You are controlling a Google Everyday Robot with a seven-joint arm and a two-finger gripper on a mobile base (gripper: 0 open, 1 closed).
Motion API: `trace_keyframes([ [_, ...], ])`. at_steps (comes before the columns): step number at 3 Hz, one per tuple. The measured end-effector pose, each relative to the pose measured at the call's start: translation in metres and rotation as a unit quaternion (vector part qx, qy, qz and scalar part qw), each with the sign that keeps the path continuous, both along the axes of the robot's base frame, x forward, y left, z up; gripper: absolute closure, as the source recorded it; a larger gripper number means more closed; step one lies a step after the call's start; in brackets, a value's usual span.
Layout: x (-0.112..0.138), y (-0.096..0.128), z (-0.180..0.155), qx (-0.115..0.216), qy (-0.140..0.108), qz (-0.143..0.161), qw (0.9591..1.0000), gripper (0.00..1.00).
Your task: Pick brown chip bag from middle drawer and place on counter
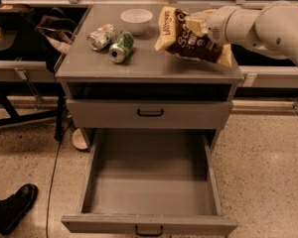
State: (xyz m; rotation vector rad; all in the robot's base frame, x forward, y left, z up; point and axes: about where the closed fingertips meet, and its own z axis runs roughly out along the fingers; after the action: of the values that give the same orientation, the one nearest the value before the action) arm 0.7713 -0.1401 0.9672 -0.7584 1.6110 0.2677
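Observation:
The brown chip bag [186, 42] hangs tilted over the right half of the counter [149, 66]. Its cream end with lettering points left. My gripper [197, 24] is opening at the bag's upper edge, with the white arm [268, 26] reaching in from the right. I cannot tell whether the bag's lower right end touches the counter. The middle drawer [149, 182] is pulled wide open below, and its grey tray is empty. Its front panel with the black handle [149, 229] is at the bottom edge of the view.
Two green-and-silver soda cans [111, 41] lie on the counter's left half, with a white bowl [136, 20] behind them. A closed drawer [150, 114] sits above the open one. A black boot [12, 207] is on the floor at lower left. Dark furniture stands at left.

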Motion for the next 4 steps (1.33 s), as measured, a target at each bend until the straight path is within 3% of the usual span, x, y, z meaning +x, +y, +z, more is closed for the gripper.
trace_keyframes([
  [3,-0.004,-0.003,0.013,-0.002,-0.011,-0.004,0.9999,0.11],
  [4,-0.004,-0.003,0.013,-0.002,-0.011,-0.004,0.9999,0.0],
])
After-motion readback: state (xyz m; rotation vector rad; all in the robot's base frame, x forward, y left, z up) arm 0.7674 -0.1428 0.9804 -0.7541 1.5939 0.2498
